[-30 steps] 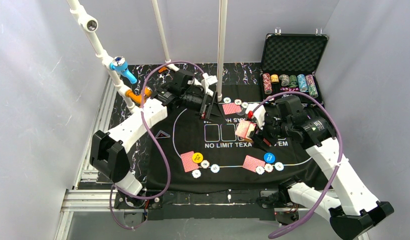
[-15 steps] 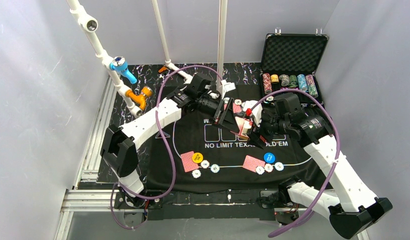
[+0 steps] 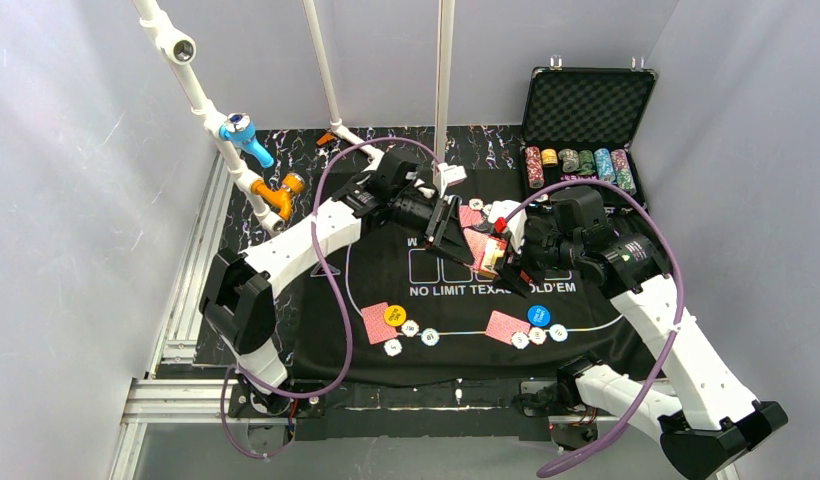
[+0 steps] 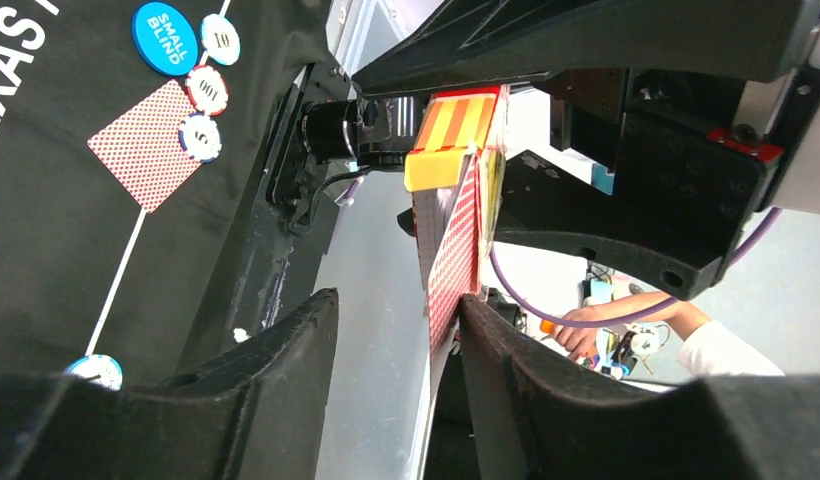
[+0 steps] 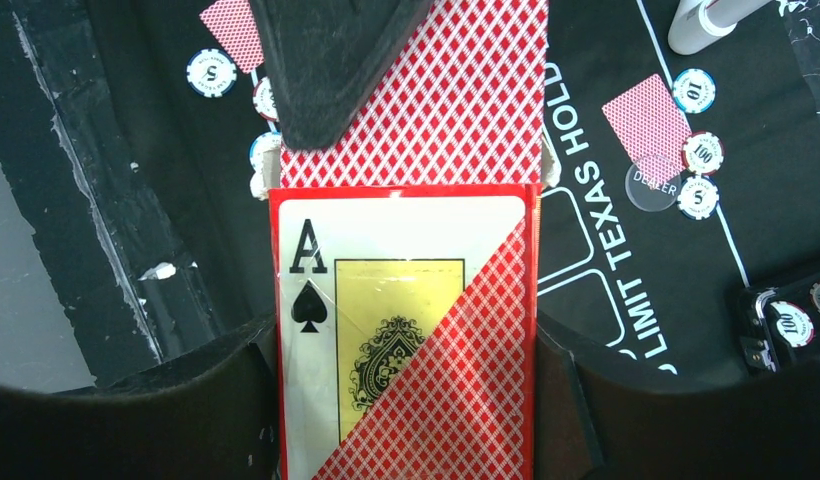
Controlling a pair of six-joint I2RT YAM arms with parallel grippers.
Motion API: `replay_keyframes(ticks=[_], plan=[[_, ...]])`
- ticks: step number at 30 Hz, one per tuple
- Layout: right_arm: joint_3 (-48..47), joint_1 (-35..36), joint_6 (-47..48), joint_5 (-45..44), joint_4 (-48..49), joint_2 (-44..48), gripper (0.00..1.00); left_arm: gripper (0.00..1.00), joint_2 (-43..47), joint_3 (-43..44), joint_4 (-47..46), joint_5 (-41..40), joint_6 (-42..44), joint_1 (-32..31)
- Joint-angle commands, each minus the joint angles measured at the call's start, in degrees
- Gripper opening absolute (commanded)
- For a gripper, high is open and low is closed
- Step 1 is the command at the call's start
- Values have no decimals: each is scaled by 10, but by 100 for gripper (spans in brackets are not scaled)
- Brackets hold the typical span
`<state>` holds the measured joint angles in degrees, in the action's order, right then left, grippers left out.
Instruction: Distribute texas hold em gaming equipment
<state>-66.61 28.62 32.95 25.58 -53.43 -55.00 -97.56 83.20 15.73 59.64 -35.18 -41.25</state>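
While I watch through the right wrist camera, I see the right claw (image 5: 404, 345) pinching a card pack (image 5: 406, 300) by its two long sides, with the ace of spades on its front turned toward the lens. A red-backed card (image 5: 466, 110) sticks out of the far end of the pack. One black finger (image 5: 326, 70) of the left claw (image 3: 454, 240) lies over this card.

In the left wrist view the same card stands edge-on between the two fingers. It is just beside one finger and a clear gap separates it from the other. So the left claw is spread around the card and does not pinch it.

From above, both claws meet over the far middle of the black felt mat (image 3: 386, 270), and the pack is held up off it.

On the near part of the mat lie two more red-backed cards. The left card (image 3: 376, 325) carries a yellow button (image 3: 394, 315), and the right card (image 3: 506, 327) lies beside a blue button (image 3: 539, 316). Small pale chips (image 3: 418, 333) lie close to each. The open case (image 3: 586, 105) stands at the far right of the desk (image 3: 286, 150).
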Motion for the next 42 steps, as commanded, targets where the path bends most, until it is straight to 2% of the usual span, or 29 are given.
replay_keyframes(ticks=[1,5,10,14,18,24,31,37,42], plan=[[-3,4,-3,29,36,20,1,43,32,-20,-17,0,-15,27],[-1,4,-2,27,34,19,1,41,39,-23,-27,4,-17,32],[1,4,-2,23,33,17,1,47,52,-25,-62,1,-34,33],[-2,4,-2,23,34,14,1,41,55,-19,-60,-9,-36,32],[-5,4,0,20,27,15,1,29,57,-22,-43,-17,-29,37],[-2,4,3,10,16,22,1,0,69,-35,-75,8,-43,48],[1,4,6,0,6,28,1,0,91,-64,-93,17,-61,82],[3,4,7,-3,1,33,1,0,89,-64,-11,-35,-2,133],[-3,4,8,-6,-6,32,1,0,66,-66,-7,-41,1,149]])
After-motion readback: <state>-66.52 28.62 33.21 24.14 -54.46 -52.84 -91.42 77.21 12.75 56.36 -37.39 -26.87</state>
